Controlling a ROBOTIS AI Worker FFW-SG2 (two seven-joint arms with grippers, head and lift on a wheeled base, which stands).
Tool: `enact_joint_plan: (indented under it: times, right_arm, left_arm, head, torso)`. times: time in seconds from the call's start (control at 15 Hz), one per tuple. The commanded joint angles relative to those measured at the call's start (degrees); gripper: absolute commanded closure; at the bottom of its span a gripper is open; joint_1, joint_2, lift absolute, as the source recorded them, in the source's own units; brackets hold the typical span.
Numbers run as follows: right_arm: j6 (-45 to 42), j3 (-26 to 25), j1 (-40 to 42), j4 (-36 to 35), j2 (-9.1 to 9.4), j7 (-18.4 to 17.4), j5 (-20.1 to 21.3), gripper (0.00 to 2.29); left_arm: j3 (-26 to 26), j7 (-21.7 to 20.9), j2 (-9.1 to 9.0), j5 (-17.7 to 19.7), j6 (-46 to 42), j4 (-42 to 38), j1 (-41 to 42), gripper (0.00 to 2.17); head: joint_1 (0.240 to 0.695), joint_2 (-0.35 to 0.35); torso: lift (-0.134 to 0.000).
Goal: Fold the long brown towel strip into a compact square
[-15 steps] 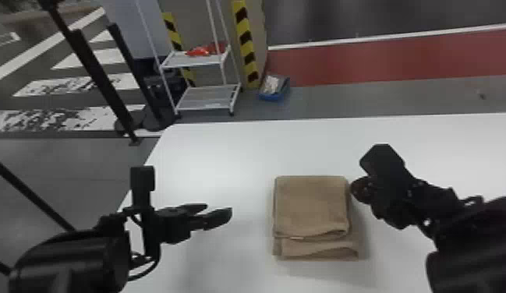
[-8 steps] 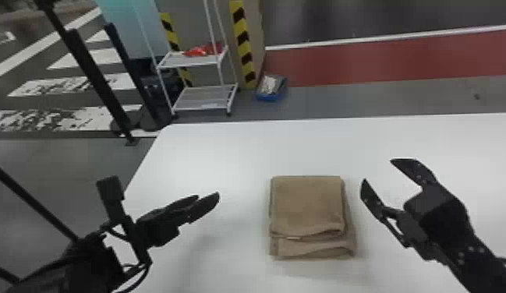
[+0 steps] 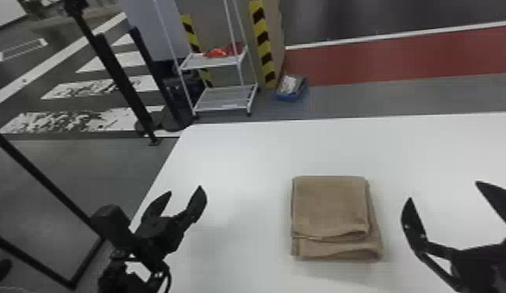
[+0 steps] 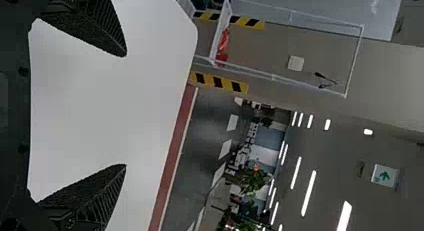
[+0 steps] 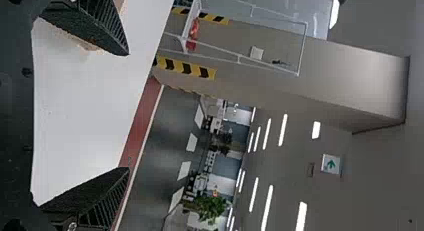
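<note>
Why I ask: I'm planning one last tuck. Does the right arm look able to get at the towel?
Probably yes: the right gripper is open, just to the right of the towel, and nothing appears to stand between them.

Head view forward and down, wrist views sideways close behind fingers, all sharing the white table [image 3: 240, 156].

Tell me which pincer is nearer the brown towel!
The right pincer: only a small gap separates it from the towel. The left pincer is much farther away.
</note>
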Motion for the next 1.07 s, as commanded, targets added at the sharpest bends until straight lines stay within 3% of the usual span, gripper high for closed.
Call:
enact_joint_plan:
  times: [0.0, 0.07, 0.33, 0.53, 0.67, 1.0]
  right_arm:
    - [-0.08, 1.89, -0.74, 2.00, 0.05, -1.45, 1.19, 0.06]
    - [-0.08, 1.97, -0.74, 2.26, 0.05, -1.45, 0.84, 0.06]
    - [-1.66, 1.97, -0.48, 3.84, 0.05, -3.12, -2.32, 0.06]
    - [-5.35, -0.22, -0.39, 5.25, 0.05, -2.50, -8.21, 0.06]
    - [-5.35, -1.01, -0.39, 5.42, 0.05, -2.15, -8.83, 0.06]
    - [-5.18, -1.10, -0.74, 5.78, 0.05, -1.45, -9.62, 0.06]
  left_arm:
    - [-1.88, -1.25, -0.58, -3.03, -4.35, 1.15, 1.26, 0.09]
    - [-3.46, -0.98, -0.58, -5.66, -9.10, 1.76, 2.14, 0.09]
    - [-7.15, 2.97, -0.58, -9.44, -18.24, 1.59, 4.95, 0.09]
    - [-7.68, 3.76, -0.58, -10.59, -15.60, 0.44, 6.09, 0.09]
    - [-7.33, 3.32, -0.58, -11.73, -10.51, -0.96, 6.35, 0.10]
    - [-7.15, 2.62, -0.58, -12.26, -10.15, -1.84, 6.79, 0.10]
  head:
    - [0.695, 0.350]
    - [0.695, 0.350]
    - [0.695, 0.350]
    - [0.695, 0.329]
    - [0.695, 0.314]
    - [0.695, 0.294]
  torso:
    - [-0.125]
    - [-0.125]
    - [-0.125]
    - [-0.125]
    - [-0.125]
    - [-0.125]
